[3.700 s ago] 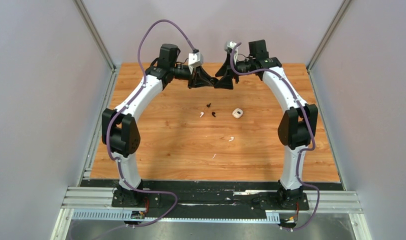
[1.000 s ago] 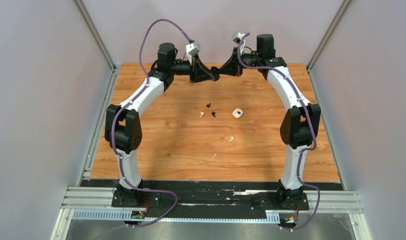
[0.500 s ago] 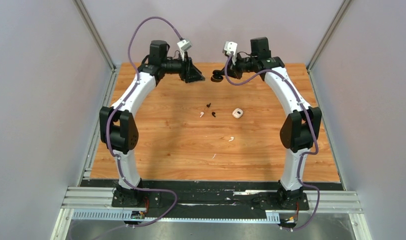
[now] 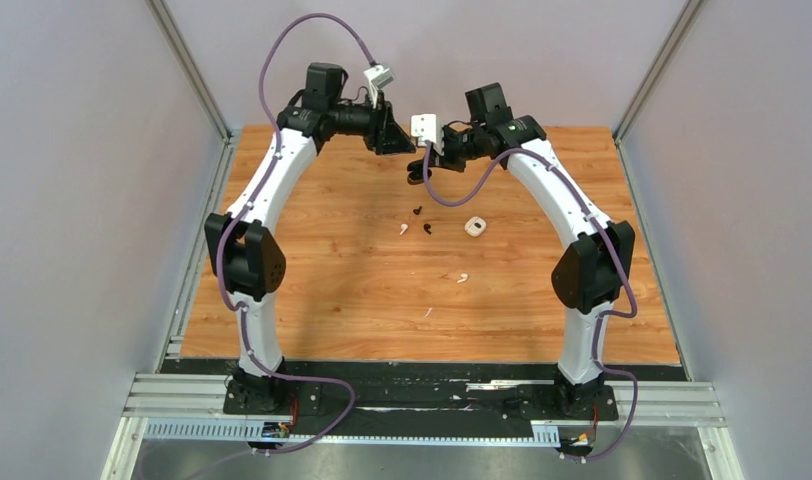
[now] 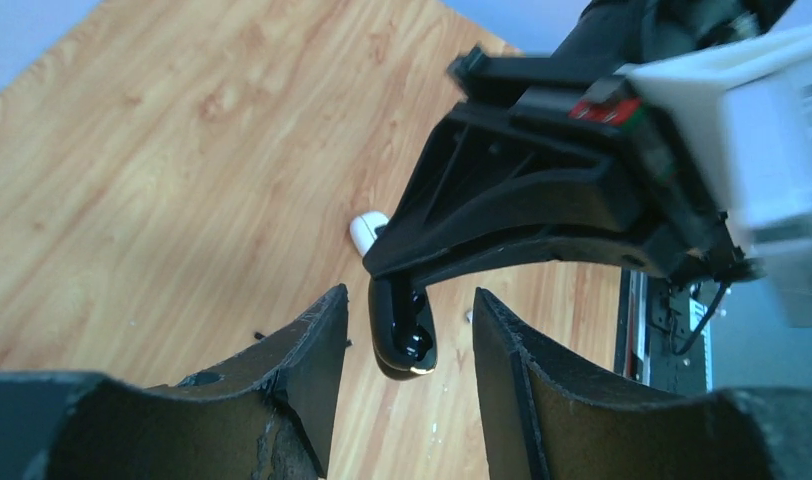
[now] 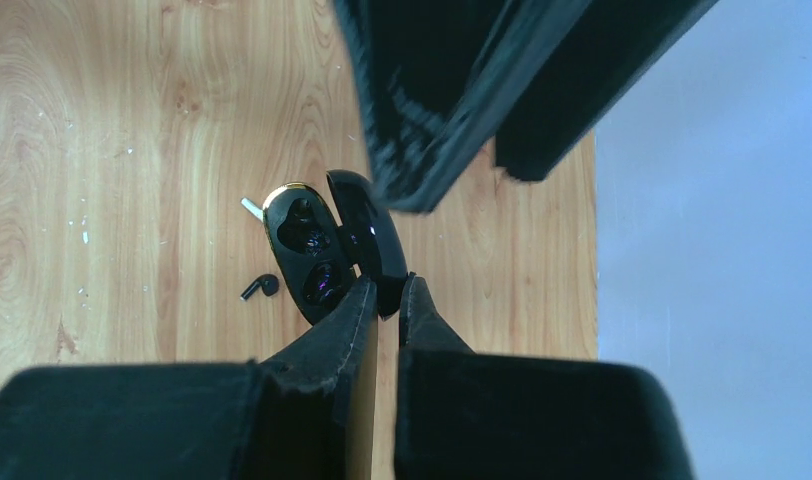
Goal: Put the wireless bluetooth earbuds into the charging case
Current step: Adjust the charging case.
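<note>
Black charging case [image 6: 327, 250] in right fingers [image 6: 327, 345]; print on camera housing [image 5: 717, 105] blurred.

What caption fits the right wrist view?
Right gripper pinches the open black charging case above a black earbud on the table.

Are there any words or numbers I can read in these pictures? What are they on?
No text here can be read.
White box on the right arm's wrist: grey marks at its edge, too blurred to read.
Red strip beside it: too blurred to tell any letters.
The black case and the wooden table: no writing shows.
</note>
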Controlling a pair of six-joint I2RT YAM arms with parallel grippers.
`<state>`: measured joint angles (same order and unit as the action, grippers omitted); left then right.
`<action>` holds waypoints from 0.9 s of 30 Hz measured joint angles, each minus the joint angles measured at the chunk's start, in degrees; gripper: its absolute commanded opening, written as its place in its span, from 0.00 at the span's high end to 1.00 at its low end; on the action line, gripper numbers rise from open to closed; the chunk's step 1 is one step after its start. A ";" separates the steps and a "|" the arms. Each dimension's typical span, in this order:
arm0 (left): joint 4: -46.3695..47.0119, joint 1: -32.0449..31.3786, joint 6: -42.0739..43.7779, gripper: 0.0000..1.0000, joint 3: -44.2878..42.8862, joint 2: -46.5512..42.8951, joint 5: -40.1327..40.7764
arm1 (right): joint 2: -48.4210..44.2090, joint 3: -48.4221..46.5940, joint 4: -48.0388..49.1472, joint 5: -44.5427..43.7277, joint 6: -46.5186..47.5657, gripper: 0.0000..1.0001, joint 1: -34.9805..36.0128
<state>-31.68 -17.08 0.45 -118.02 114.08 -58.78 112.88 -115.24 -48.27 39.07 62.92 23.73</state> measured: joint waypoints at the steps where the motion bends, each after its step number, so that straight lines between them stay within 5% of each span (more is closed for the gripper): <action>1: -1.29 -0.37 0.74 0.44 -0.79 0.92 0.09 | 0.00 -0.46 -0.33 -0.17 0.15 1.00 0.02; 27: -13.57 -1.42 4.17 0.51 -8.35 9.14 -0.55 | 0.00 -1.42 -1.20 -1.44 0.92 1.00 1.29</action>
<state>-45.25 -18.50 4.62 -126.37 123.22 -59.33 112.88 -116.66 -49.47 37.63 63.83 25.02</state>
